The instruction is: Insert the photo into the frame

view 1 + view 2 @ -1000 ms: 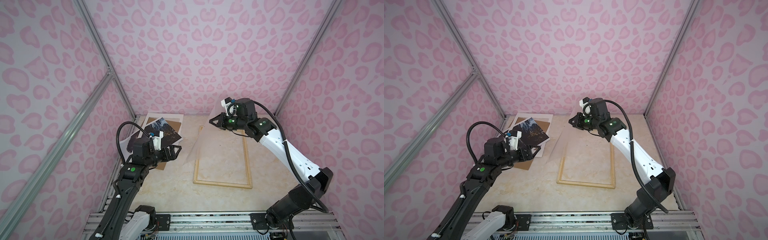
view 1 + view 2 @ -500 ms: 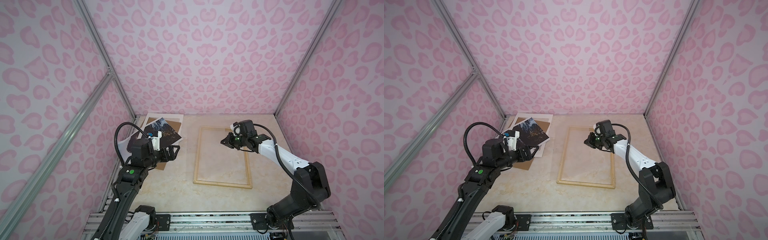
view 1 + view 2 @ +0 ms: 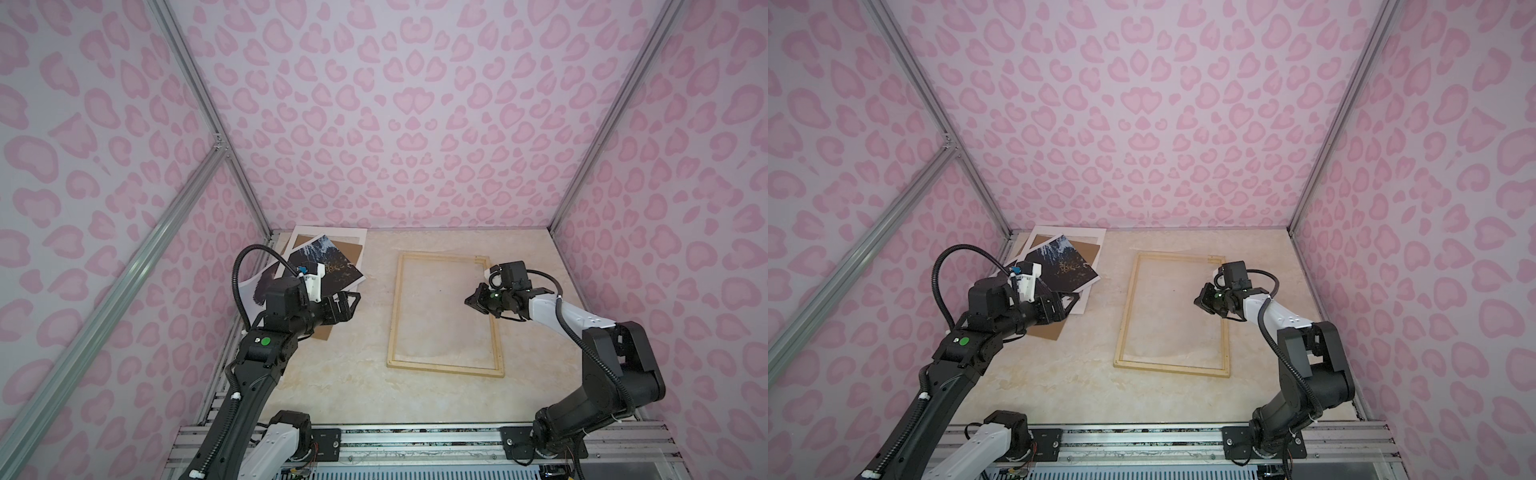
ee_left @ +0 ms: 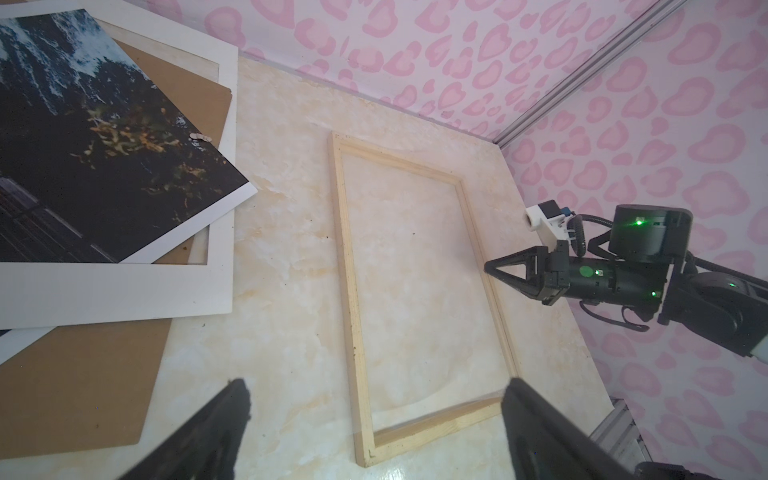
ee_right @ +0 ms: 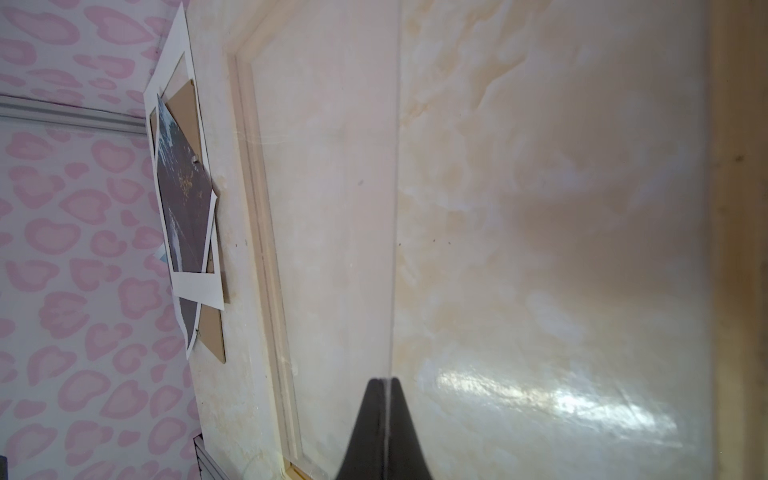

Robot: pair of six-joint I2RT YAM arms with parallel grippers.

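Left wrist view: left gripper (image 4: pixel 376 388) spread wide, holding nothing. Right gripper (image 5: pixel 381 382) pinches clear pane (image 5: pixel 392 208) over frame (image 3: pixel 496 332). Photo (image 4: pixel 104 166) lies on white mat (image 4: pixel 124 286), apart from frame.

Top views overhead; wrist views share the frame (image 4: pixel 348 270).

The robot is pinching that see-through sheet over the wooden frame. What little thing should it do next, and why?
Probably the right gripper should lower the clear pane flat into the frame and let go. Its jaws are shut on the pane's edge, which looks tilted up, and the photo lies aside on the pile near the open left gripper, not yet in.
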